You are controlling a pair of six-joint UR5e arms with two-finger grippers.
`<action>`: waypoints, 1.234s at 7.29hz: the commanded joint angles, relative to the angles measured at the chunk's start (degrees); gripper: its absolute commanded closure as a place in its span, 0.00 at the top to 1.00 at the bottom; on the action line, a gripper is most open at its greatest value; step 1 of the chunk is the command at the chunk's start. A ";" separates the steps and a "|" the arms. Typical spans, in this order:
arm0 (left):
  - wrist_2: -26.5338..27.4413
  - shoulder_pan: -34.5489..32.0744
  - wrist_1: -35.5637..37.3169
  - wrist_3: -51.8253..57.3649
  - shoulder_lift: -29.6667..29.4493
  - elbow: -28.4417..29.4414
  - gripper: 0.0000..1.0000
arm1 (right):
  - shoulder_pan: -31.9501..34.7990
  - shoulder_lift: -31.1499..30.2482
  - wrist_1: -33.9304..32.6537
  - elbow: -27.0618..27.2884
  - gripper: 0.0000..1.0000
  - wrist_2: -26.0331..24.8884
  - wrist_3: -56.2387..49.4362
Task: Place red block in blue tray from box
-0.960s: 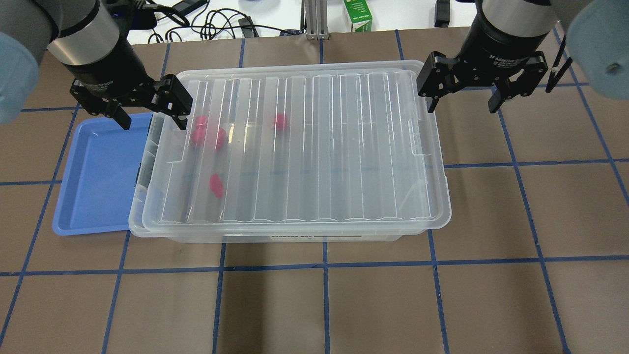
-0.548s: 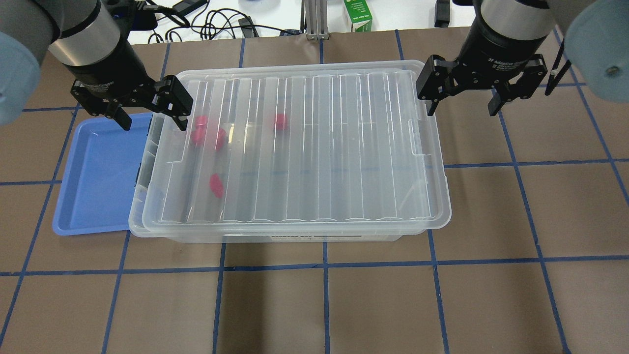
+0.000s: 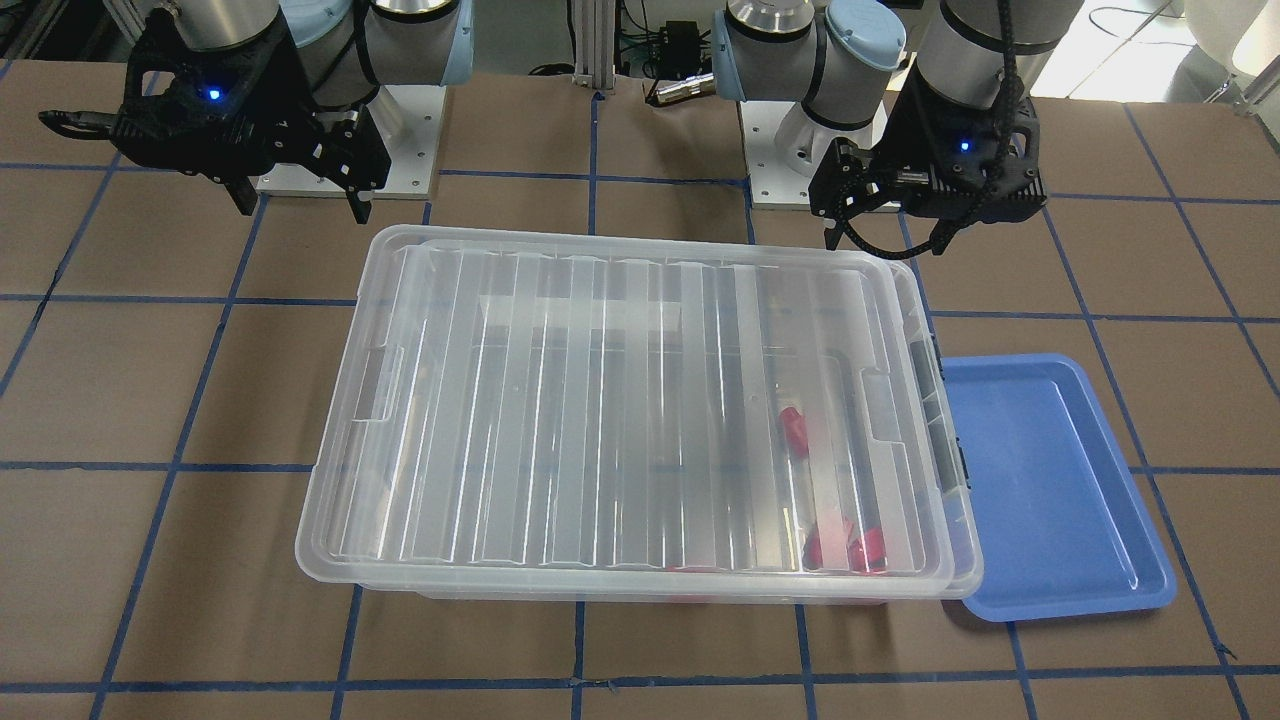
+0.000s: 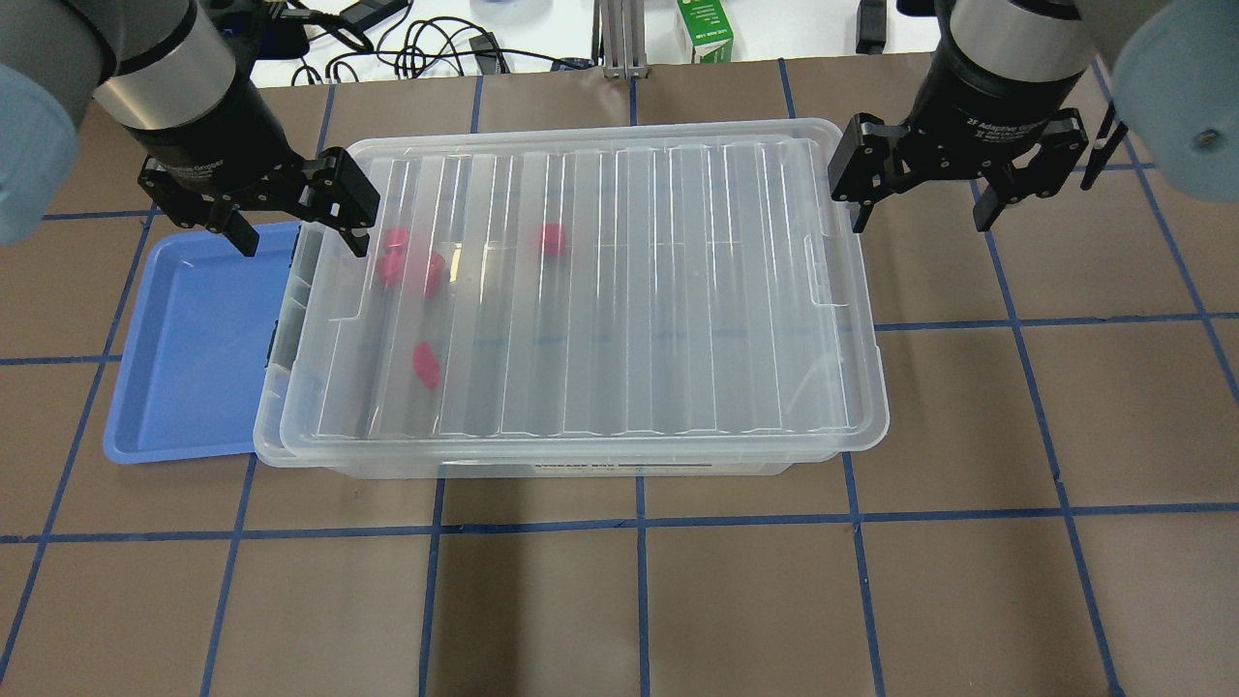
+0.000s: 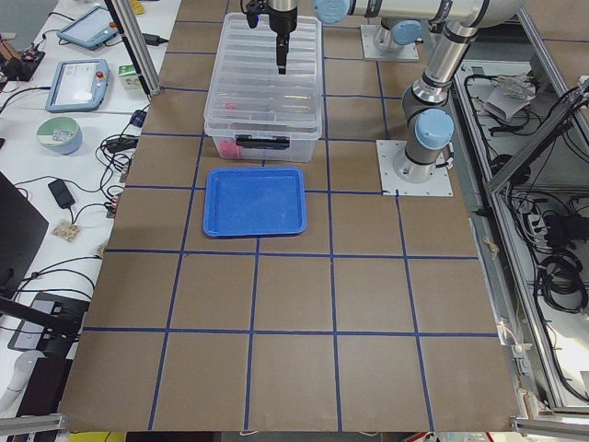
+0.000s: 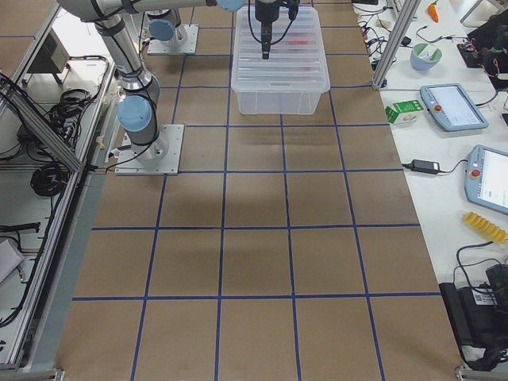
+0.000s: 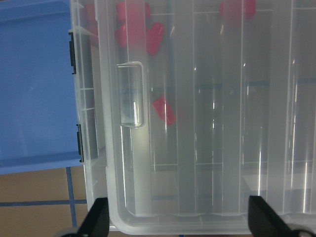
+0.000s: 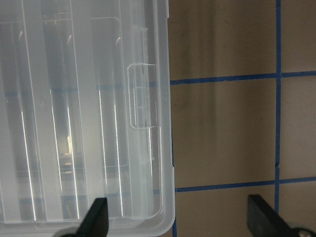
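The box (image 4: 678, 290) is a clear bin with its ribbed lid on, in the middle of the table. Several red blocks show through the lid at its left end, one of them (image 4: 426, 365) apart from the others; they also show in the left wrist view (image 7: 164, 109). The blue tray (image 4: 194, 348) lies empty against the box's left end, partly under its rim. My left gripper (image 4: 302, 242) is open and empty above the box's far left corner. My right gripper (image 4: 922, 221) is open and empty, just past the box's far right corner, over the table.
A green carton (image 4: 705, 29), black cables (image 4: 416, 44) and a metal post (image 4: 619, 39) lie beyond the table's far edge. Black latches (image 7: 74, 49) sit on the box's end beside the tray. The brown table (image 4: 1016, 436) carries a blue tape grid.
My right gripper has shifted slightly to the right and toward the near side, still open. The left gripper, box, tray and blocks have not moved.
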 commanded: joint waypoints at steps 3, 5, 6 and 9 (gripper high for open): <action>0.00 0.00 0.00 0.03 0.00 -0.08 1.00 | -0.76 0.53 -2.47 4.33 1.00 -0.90 -4.04; 0.00 0.00 0.00 0.03 0.00 -0.08 1.00 | -1.03 1.59 -20.48 16.95 1.00 -0.72 -4.58; 0.00 0.00 0.00 0.03 0.00 -0.08 1.00 | -1.03 2.37 -29.38 20.85 1.00 -0.81 -5.37; 0.00 0.00 0.00 0.03 -0.09 -0.08 1.00 | -2.86 8.25 -29.74 15.73 1.00 -0.72 -5.64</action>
